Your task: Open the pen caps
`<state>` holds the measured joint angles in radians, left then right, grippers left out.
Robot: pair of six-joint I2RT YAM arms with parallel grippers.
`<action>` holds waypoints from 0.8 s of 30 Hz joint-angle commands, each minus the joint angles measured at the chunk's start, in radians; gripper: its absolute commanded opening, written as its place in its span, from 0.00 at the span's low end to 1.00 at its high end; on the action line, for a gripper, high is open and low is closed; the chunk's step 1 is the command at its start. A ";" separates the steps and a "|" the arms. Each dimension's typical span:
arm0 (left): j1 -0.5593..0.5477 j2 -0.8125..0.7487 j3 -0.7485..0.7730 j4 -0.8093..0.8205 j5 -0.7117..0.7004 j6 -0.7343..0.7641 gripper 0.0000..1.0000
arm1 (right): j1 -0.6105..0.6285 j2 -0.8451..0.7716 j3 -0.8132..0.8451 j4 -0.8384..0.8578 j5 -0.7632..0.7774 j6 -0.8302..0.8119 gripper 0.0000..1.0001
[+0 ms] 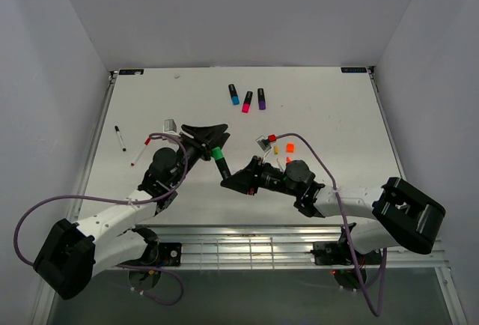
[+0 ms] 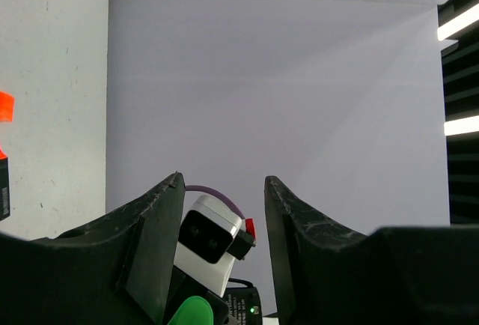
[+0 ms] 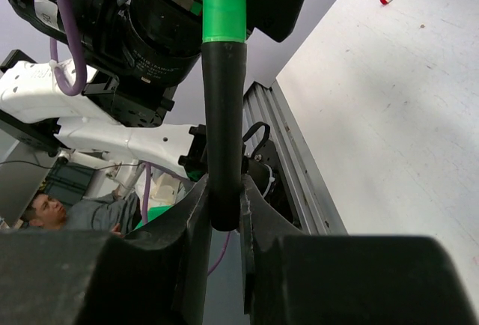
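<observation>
We see right hand clamped on black marker, green cap fitted at its 12 o'clock. Left hand half-spread around cap, above worktop; it is not gripping.

A flat white rectangular table top fills the middle of the overhead view, evenly lit and lightly scuffed. Plain white wall panels close it in on three sides: a back panel, a left panel and a right panel. Along the table's near edge runs a slotted silver metal rail frame, with a dull grey floor below it. In the left wrist view, a dark slatted panel carries two bright white light strips.
</observation>
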<state>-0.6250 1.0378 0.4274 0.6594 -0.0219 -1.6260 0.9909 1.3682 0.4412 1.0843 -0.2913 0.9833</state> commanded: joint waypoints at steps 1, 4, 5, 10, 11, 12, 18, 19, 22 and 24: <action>-0.005 -0.073 0.033 0.017 0.072 0.086 0.57 | 0.008 -0.049 -0.002 -0.072 0.043 -0.055 0.08; -0.004 -0.122 0.005 -0.029 0.122 0.176 0.59 | -0.001 -0.095 -0.009 -0.106 0.067 -0.072 0.08; -0.004 -0.136 -0.007 -0.037 0.146 0.196 0.59 | -0.005 -0.107 -0.012 -0.112 0.070 -0.077 0.08; -0.005 -0.223 -0.114 -0.037 0.177 0.247 0.61 | -0.043 -0.161 -0.033 -0.132 0.072 -0.081 0.08; -0.005 -0.228 -0.121 -0.037 0.187 0.264 0.62 | -0.047 -0.165 -0.033 -0.132 0.072 -0.083 0.08; -0.005 -0.222 -0.125 -0.034 0.216 0.268 0.62 | -0.054 -0.169 -0.027 -0.133 0.072 -0.083 0.08; -0.005 -0.145 -0.148 0.063 0.318 0.270 0.60 | -0.070 -0.132 0.016 -0.127 0.054 -0.080 0.08; -0.005 -0.140 -0.150 0.069 0.335 0.270 0.59 | -0.072 -0.129 0.024 -0.123 0.055 -0.081 0.08; -0.005 -0.133 -0.164 0.086 0.344 0.268 0.54 | -0.072 -0.115 0.036 -0.118 0.054 -0.077 0.08; -0.005 -0.136 -0.185 0.103 0.336 0.259 0.50 | -0.072 -0.103 0.051 -0.116 0.047 -0.075 0.08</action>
<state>-0.6258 0.9112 0.2634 0.7010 0.2798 -1.3758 0.9222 1.2568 0.4355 0.9230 -0.2489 0.9234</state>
